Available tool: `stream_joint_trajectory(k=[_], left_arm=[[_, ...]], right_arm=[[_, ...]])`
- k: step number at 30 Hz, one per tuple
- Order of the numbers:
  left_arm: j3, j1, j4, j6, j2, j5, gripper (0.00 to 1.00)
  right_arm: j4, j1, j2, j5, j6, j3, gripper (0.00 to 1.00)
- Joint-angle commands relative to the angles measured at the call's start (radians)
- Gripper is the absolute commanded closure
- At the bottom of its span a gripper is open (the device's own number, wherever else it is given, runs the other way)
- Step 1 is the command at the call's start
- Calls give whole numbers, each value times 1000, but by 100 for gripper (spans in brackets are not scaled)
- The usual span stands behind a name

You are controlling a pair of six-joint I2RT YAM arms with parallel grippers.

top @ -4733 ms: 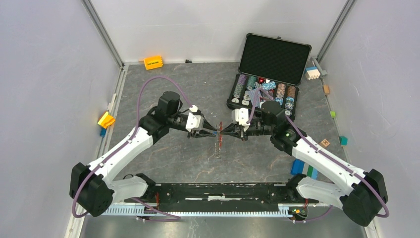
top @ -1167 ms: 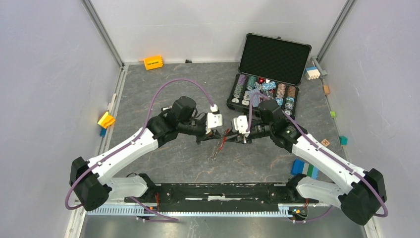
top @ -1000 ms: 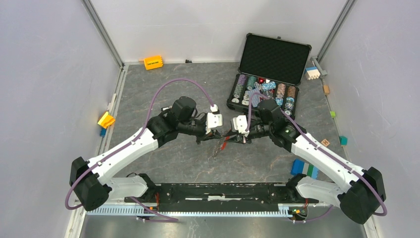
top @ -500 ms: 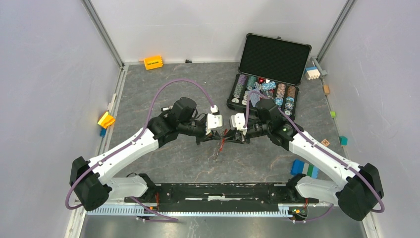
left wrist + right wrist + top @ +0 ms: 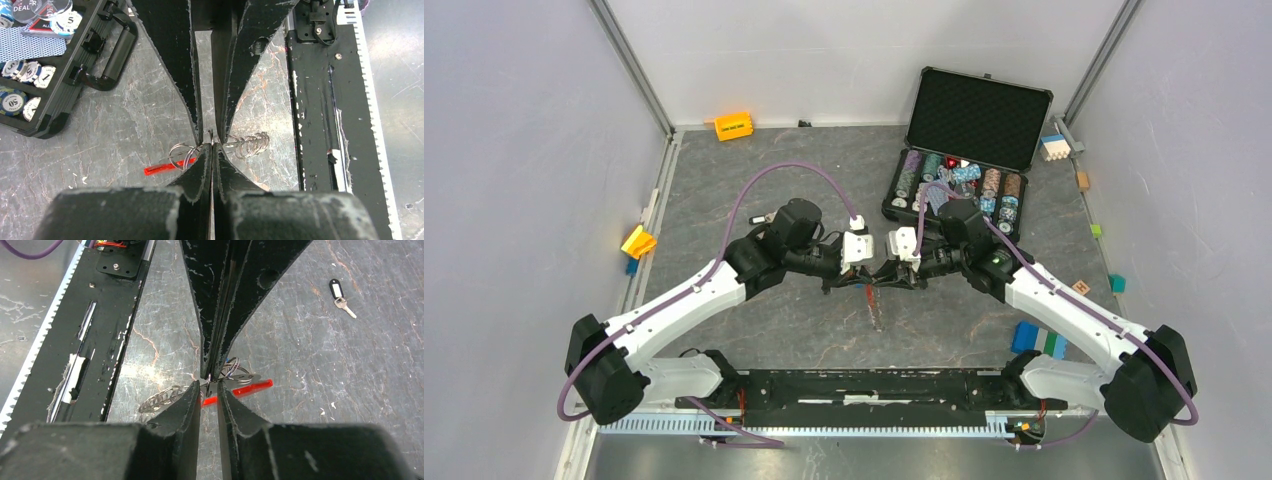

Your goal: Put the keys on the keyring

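Grey marbled tabletop [image 5: 754, 170] fills the enclosure between pale walls. At its middle the keyring [image 5: 183, 153] sits where the two arms meet tip to tip. It shows as loops of silver wire, with a red fob [image 5: 252, 386] just below them and a tight coil of rings [image 5: 250, 144] on the other side. The left gripper [image 5: 212, 148] is pressed together on the wire. The right gripper [image 5: 209, 386] faces it with a narrow gap between its fingers and a bit of metal in that gap; whether it is clamped I cannot tell. One key [image 5: 342, 296] with a dark tag lies on the tabletop, well apart from the tips. Farther back stands an open black case [image 5: 980, 118] of poker chips, and an orange block [image 5: 733, 125] lies by the back wall.
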Motion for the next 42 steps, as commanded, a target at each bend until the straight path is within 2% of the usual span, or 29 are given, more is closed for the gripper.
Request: stream_joint_trajectory(k=[1,11,15,21,22,24,27,30,34,42], left_arm=[[0,-5,77,-27,-14,23,98],[-7,-5,93,-44,-21,24,98],[-11,-5,108,-54,-21,26,98],[-14,-3,117,-63,-30,26,98],[-14,-2,114,-60,-34,23,96],[-15,2,98,-36,-46,21,85],[-13,17,56,20,-79,22,54],[-22,43,19,79,-130,27,32],[-29,77,-24,129,-178,34,28],[-63,88,-115,278,-193,109,30]], right_arm=[[47,2,4,-25,24,21,78],[62,2,3,-6,26,8,87],[90,2,-13,1,31,-9,99],[150,2,-69,32,28,-61,100],[151,2,-77,39,25,-65,100],[139,1,-90,43,2,-68,100],[116,0,-101,33,-27,-68,100],[83,-1,-103,5,-65,-66,100],[29,-1,-100,-18,-129,-60,100],[-30,-1,-95,-114,-192,-51,100]])
